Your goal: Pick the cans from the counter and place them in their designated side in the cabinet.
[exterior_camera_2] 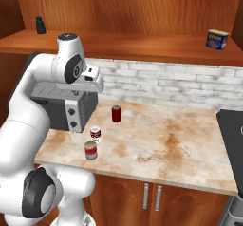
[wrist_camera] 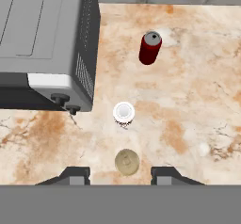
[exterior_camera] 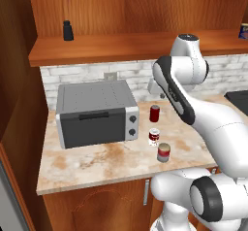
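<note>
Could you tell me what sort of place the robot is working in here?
Most likely a home kitchen: a marble-look counter with a toaster oven, a white brick backsplash, and a wooden cabinet above.

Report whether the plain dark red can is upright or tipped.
Upright: the plain dark red can stands on its base on the counter, top facing up.
</note>
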Controlling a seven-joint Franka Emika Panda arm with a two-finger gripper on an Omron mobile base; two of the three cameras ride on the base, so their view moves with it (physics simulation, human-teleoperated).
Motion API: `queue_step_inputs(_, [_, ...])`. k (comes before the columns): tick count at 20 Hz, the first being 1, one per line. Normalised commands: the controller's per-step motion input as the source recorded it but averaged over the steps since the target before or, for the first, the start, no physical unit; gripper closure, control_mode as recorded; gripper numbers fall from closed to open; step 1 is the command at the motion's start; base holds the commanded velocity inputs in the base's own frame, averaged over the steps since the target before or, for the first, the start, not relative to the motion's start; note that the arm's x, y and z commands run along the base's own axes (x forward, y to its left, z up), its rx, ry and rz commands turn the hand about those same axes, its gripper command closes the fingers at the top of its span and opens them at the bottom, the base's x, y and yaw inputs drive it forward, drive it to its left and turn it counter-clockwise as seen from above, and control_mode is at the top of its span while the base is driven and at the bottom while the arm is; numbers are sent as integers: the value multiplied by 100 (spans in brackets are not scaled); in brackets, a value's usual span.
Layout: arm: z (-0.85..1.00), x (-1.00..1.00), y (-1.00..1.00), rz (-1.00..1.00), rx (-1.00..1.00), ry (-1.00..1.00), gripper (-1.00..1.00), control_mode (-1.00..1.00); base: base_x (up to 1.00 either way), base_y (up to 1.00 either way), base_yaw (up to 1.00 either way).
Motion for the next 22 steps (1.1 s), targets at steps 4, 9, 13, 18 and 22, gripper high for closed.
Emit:
queue_step_inputs(4, [0,-7,1,0,0,-3,-100,-100,0,0,0])
queue_step_inputs(9, [-10,-22,0,0,0,0,-100,-100,0,0,0])
queue_step_inputs(13, [-19,-30,0,0,0,1,-100,-100,0,0,0])
queue_step_inputs(18, [-19,-29,0,0,0,0,-100,-100,0,0,0])
queue_step_inputs(22, [-23,-26,-2,0,0,0,-100,-100,0,0,0])
